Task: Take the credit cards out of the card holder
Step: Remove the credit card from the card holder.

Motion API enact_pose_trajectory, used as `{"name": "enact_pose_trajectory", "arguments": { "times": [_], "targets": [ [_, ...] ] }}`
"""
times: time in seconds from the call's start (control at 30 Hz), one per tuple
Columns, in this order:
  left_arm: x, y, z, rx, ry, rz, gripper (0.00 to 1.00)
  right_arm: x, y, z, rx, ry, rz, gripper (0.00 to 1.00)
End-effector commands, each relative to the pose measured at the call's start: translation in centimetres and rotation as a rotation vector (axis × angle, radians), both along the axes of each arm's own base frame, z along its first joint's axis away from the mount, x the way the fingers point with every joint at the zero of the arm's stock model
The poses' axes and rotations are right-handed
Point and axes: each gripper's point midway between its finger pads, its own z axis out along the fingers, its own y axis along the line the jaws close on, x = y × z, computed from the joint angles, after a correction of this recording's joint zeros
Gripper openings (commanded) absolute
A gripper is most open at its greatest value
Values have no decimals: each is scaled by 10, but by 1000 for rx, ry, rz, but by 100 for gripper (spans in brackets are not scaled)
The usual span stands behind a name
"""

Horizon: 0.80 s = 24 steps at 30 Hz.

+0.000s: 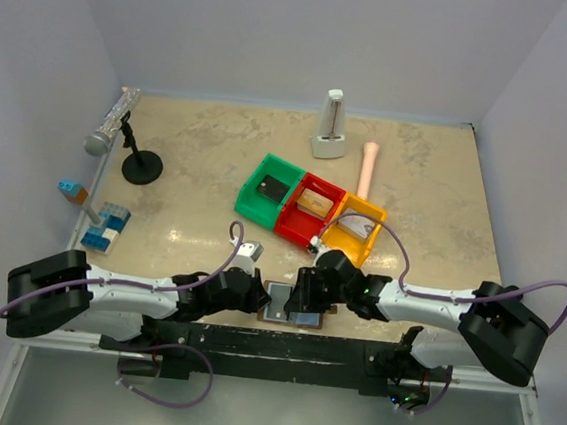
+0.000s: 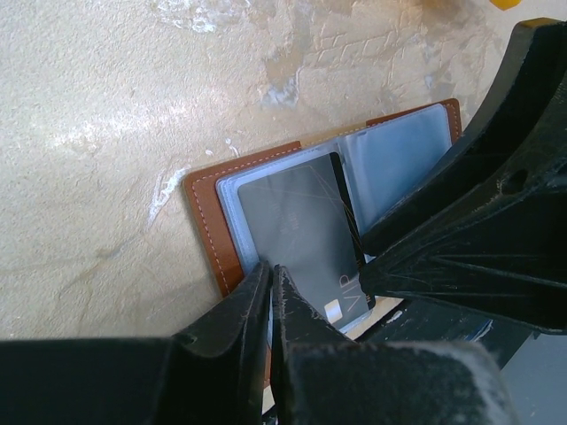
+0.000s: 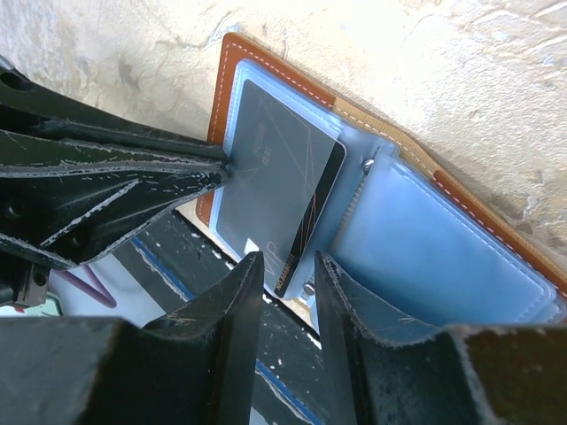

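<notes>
The card holder (image 1: pixel 293 305) lies open near the table's front edge, brown outside (image 2: pixel 208 221) with pale blue sleeves (image 3: pixel 443 257). A dark grey credit card (image 2: pixel 301 235) marked VIP sticks partly out of the left sleeve (image 3: pixel 266 177). My left gripper (image 2: pixel 271 274) is pinched on the near left edge of that sleeve, its jaws almost together (image 1: pixel 261 296). My right gripper (image 3: pixel 288 261) is open, its fingertips straddling the card's protruding lower corner without touching it (image 1: pixel 302 293).
Green (image 1: pixel 268 188), red (image 1: pixel 312 207) and yellow (image 1: pixel 354 229) bins stand just behind the arms. A microphone stand (image 1: pixel 139 164), blue blocks (image 1: pixel 106 226), a white device (image 1: pixel 330 127) and a pink stick (image 1: pixel 368 168) lie farther off. A black rail (image 1: pixel 281 338) runs along the front edge.
</notes>
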Motion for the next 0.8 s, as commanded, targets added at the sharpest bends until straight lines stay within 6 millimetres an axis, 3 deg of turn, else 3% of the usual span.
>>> {"name": "enact_pose_trajectory", "arguments": {
  "times": [0.0,0.77],
  "targets": [
    [-2,14,-17,57,22,23,10,6,1,2,26,-19,-40,35],
    [-3,20,-21,68,35,44,5,15,4,10,179,-5,-114,35]
  ]
}}
